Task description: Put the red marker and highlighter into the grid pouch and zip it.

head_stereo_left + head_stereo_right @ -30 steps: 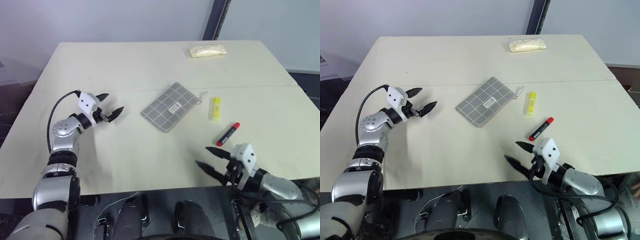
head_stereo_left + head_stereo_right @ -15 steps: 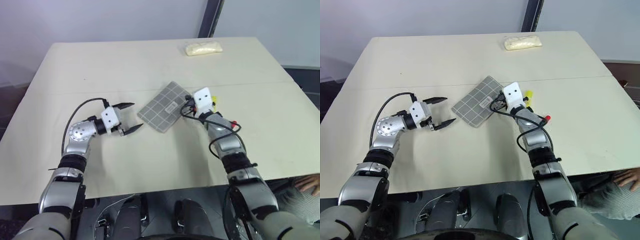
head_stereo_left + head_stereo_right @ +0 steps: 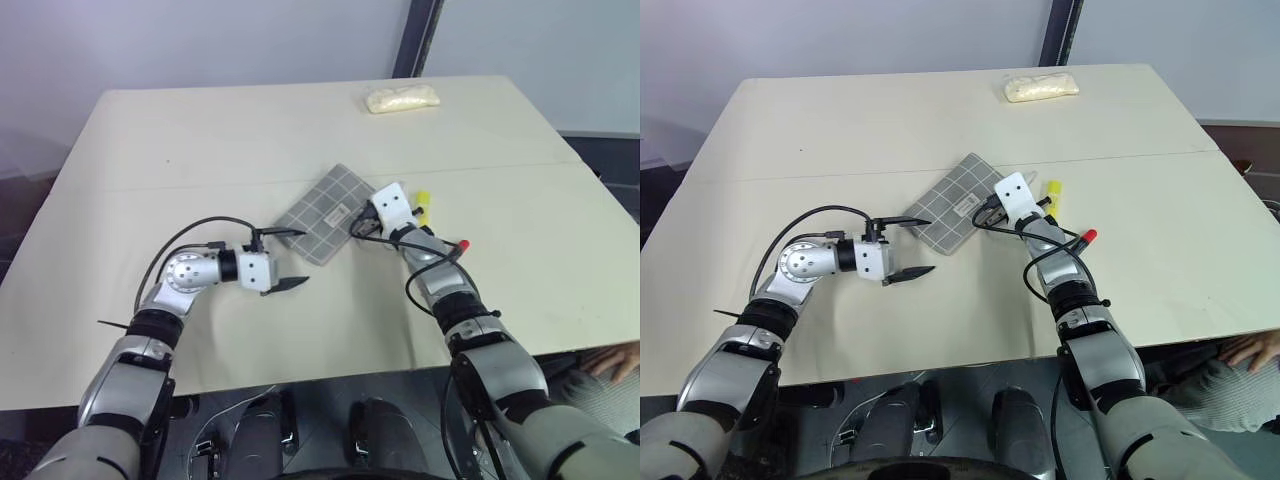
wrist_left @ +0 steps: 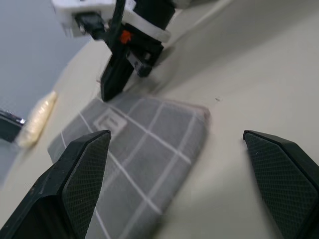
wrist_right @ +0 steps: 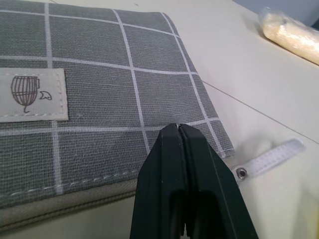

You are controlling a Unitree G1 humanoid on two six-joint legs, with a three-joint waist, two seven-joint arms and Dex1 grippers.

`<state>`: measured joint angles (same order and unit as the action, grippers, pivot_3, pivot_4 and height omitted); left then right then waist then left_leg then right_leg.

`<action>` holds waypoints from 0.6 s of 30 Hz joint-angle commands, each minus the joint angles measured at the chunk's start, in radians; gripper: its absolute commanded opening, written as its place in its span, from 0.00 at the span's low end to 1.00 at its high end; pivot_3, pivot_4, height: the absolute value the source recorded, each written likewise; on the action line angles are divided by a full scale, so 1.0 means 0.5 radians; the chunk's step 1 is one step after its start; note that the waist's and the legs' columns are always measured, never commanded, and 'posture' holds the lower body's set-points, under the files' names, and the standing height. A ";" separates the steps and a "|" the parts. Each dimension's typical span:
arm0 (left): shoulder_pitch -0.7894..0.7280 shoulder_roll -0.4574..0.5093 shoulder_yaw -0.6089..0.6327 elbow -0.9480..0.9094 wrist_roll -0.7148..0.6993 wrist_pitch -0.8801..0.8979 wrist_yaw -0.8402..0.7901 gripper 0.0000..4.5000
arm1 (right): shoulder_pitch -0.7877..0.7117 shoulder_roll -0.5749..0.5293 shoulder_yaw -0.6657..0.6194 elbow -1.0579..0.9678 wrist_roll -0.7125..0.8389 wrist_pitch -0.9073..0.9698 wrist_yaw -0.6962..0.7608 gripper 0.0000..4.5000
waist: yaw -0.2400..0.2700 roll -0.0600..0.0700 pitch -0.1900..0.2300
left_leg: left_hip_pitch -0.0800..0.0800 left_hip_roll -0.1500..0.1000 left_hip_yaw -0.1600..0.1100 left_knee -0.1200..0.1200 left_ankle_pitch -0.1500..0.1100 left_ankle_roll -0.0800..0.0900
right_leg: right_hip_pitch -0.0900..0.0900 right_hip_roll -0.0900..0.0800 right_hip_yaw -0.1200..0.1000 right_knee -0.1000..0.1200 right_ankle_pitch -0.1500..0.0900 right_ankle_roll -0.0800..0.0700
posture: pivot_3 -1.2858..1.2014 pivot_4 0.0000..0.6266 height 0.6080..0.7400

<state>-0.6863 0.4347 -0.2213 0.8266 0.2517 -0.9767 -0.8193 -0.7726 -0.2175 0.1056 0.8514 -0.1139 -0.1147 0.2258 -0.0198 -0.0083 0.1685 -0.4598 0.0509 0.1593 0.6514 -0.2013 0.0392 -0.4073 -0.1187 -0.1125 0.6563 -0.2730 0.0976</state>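
Observation:
The grid pouch [image 3: 322, 212] lies flat at mid-table, grey with white lines and a small label. My right gripper [image 5: 178, 128] is shut, its tips resting on the pouch near the zipper edge, beside the white pull cord [image 5: 271, 155]. Nothing shows between its fingers. My left gripper [image 3: 288, 258] stands open just left of the pouch's near corner, one finger above the other. The yellow highlighter [image 3: 422, 203] lies right of the pouch, partly behind the right gripper. Of the red marker [image 3: 462, 244] the red cap shows beside my right forearm.
A cream lumpy bag [image 3: 401, 98] lies at the table's far edge. A person's hand [image 3: 1250, 350] shows below the table's front right corner. The table [image 3: 200, 140] stretches wide and bare to the left and back.
My right arm swung from the table's front edge to the pouch and its gripper shut. My left gripper moved right toward the pouch and rolled. The camera shifted slightly.

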 commanded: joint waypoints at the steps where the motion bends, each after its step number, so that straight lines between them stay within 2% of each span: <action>1: -0.101 0.014 -0.122 0.099 0.347 -0.017 0.342 1.00 | 0.051 0.019 -0.006 -0.100 0.020 0.027 0.054 0.01 | 0.001 0.000 0.000 | 0.000 0.000 0.000 0.000 0.000 0.000 | 0.000 0.000 0.000 0.001 0.000 0.000 | 0.52 0.24 1.00; 5: -0.227 -0.011 -0.259 0.243 0.552 0.047 0.573 1.00 | 0.069 0.020 -0.026 -0.171 0.028 0.057 0.061 0.01 | 0.002 0.001 -0.001 | 0.001 0.000 0.000 0.000 0.000 0.001 | 0.000 0.000 0.000 0.003 0.000 0.000 | 0.52 0.24 1.00; 7: -0.263 -0.055 -0.278 0.313 0.523 0.115 0.584 1.00 | 0.074 0.021 -0.017 -0.194 0.016 0.065 0.064 0.01 | 0.007 0.001 -0.001 | 0.001 0.000 -0.001 0.000 0.001 0.002 | 0.000 0.000 0.000 0.004 0.000 0.000 | 0.52 0.24 1.00; 8: -0.270 -0.067 -0.290 0.340 0.490 0.120 0.542 0.94 | 0.079 0.024 -0.018 -0.208 0.021 0.071 0.073 0.00 | 0.006 0.001 -0.001 | 0.001 0.000 -0.001 0.000 0.001 0.002 | 0.000 0.000 0.000 0.005 0.000 0.000 | 0.52 0.24 1.00; 10: -0.260 -0.092 -0.283 0.370 0.406 0.139 0.469 0.82 | 0.090 0.030 -0.028 -0.240 0.032 0.090 0.079 0.00 | 0.002 0.002 -0.001 | 0.001 0.000 -0.001 0.000 0.001 0.004 | 0.000 0.000 0.000 0.005 0.000 0.000 | 0.52 0.24 1.00; 16: -0.197 -0.120 -0.205 0.357 0.196 0.288 0.348 0.16 | 0.136 0.025 -0.035 -0.332 0.037 0.130 0.099 0.00 | -0.001 0.004 -0.002 | 0.001 0.000 -0.001 0.000 0.002 0.003 | -0.002 0.000 0.000 0.006 0.000 0.000 | 0.52 0.24 1.00; 17: -0.179 -0.128 -0.193 0.342 0.132 0.335 0.268 0.07 | 0.142 0.026 -0.042 -0.343 0.043 0.136 0.098 0.00 | -0.002 0.004 -0.003 | 0.001 0.000 -0.001 0.000 0.002 0.003 | -0.001 0.000 0.000 0.006 0.000 0.000 | 0.52 0.24 1.00; 18: -0.164 -0.128 -0.184 0.322 0.096 0.362 0.230 0.03 | 0.147 0.027 -0.044 -0.354 0.045 0.141 0.098 0.00 | -0.004 0.006 -0.004 | 0.002 0.000 -0.001 0.000 0.001 0.003 | -0.001 0.000 0.000 0.006 0.000 0.000 | 0.52 0.24 1.00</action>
<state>-0.8148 0.3738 -0.2971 0.9677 0.3143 -0.8332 -0.6502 -0.7016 -0.2091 0.0925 0.7157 -0.1033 -0.0477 0.2736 -0.0217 -0.0053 0.1666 -0.4589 0.0511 0.1590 0.6512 -0.2007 0.0409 -0.4081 -0.1189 -0.1125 0.6593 -0.2731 0.0975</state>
